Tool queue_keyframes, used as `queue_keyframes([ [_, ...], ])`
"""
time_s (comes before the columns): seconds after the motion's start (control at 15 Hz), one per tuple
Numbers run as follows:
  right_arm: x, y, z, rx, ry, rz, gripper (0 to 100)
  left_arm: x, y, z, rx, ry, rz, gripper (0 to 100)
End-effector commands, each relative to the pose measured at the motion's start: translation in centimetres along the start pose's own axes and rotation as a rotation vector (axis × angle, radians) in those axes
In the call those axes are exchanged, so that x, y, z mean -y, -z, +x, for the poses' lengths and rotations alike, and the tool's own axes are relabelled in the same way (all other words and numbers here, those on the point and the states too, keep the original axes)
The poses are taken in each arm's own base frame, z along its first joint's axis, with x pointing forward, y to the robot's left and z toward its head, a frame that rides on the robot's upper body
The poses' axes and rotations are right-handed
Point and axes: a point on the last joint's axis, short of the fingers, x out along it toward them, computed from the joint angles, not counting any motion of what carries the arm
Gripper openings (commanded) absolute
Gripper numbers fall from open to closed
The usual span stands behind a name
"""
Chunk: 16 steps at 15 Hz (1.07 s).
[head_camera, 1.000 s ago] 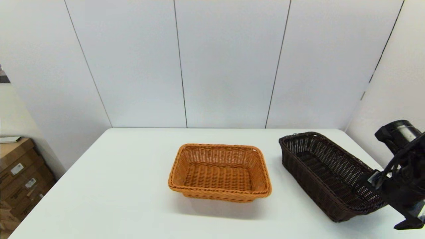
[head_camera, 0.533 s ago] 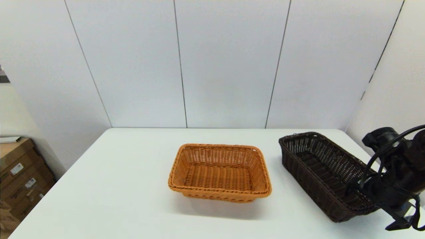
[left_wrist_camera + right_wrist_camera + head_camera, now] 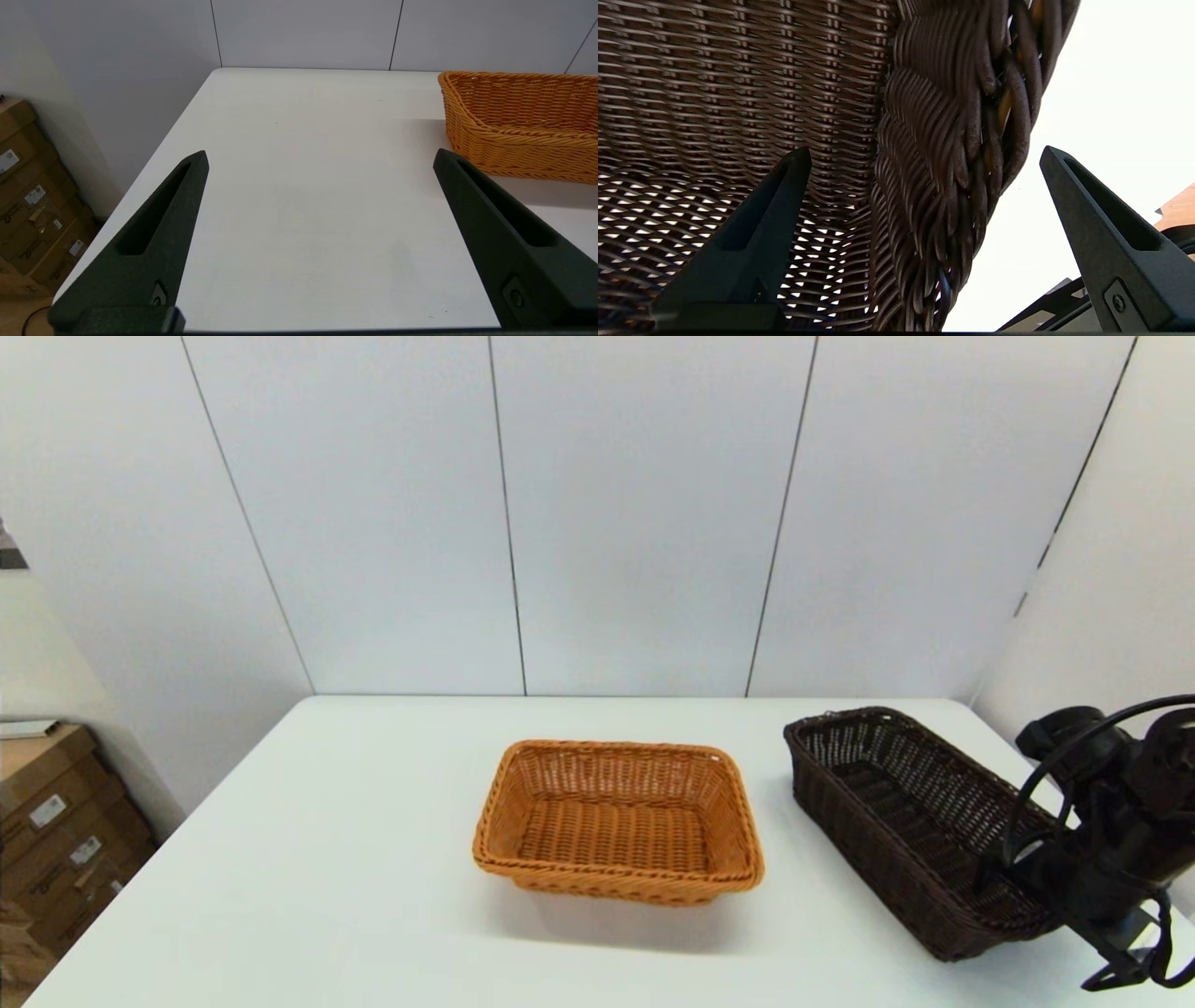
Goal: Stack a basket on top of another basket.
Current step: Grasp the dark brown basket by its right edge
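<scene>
Right gripper (image 3: pixel 924 158) spread wide, straddling the dark brown wicker basket's (image 3: pixel 920 826) rolled rim (image 3: pixel 952 154) — ready to pinch; left gripper (image 3: pixel 320 156) parked, wide.

Right arm (image 3: pixel 1111 859) hides dark basket's (image 3: pixel 896 803) near corner; left arm unseen.

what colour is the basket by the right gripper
Dark brown, near black, open-weave basket; right gripper straddles its rim, open. Right wrist view shows it best.
</scene>
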Motion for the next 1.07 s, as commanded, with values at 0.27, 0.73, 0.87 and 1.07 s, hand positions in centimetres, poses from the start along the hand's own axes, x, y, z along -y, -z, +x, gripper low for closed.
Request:
queue_keyframes([
  [0.27, 0.07, -0.22, 0.78, -0.016, 0.026, 0.016, 100, -0.01, 0.0, 0.0, 0.0, -0.003, -0.001, 100],
  [0.73, 0.23, -0.29, 0.98, -0.021, 0.035, 0.021, 0, -0.01, 0.0, 0.0, 0.0, -0.003, 0.0, 100],
  [0.87, 0.26, -0.32, 0.94, -0.021, 0.033, 0.024, 0, -0.01, 0.0, 0.0, 0.0, -0.003, -0.001, 100],
  [1.07, 0.51, -0.81, 0.91, -0.021, 0.028, 0.046, 0, -0.01, 0.0, 0.0, 0.0, -0.003, 0.0, 100],
])
